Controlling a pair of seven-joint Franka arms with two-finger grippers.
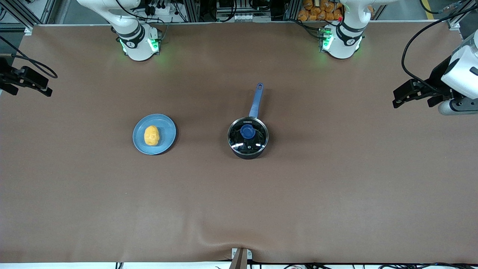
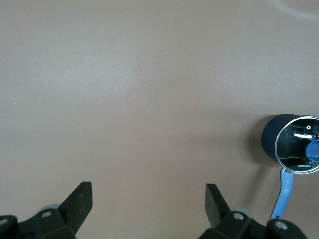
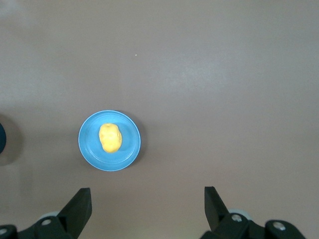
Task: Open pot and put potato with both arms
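Observation:
The black pot (image 1: 248,139) stands mid-table with its glass lid (image 1: 257,139) on, blue knob (image 1: 247,131) on top. Its blue handle (image 1: 256,99) points toward the robot bases. The yellow potato (image 1: 151,135) lies on a light-blue plate (image 1: 168,131), toward the right arm's end. My left gripper (image 1: 414,98) hangs open and empty, high over the left arm's end of the table; its view (image 2: 148,199) shows the pot (image 2: 271,139) off to the side. My right gripper (image 1: 30,89) hangs open and empty, high over the right arm's end; its view (image 3: 147,201) shows the potato (image 3: 110,138).
The brown table cover (image 1: 239,201) is bare around the plate and the pot. The arm bases (image 1: 140,45) (image 1: 341,43) stand along the table's edge farthest from the front camera. The plate (image 3: 127,152) also shows in the right wrist view.

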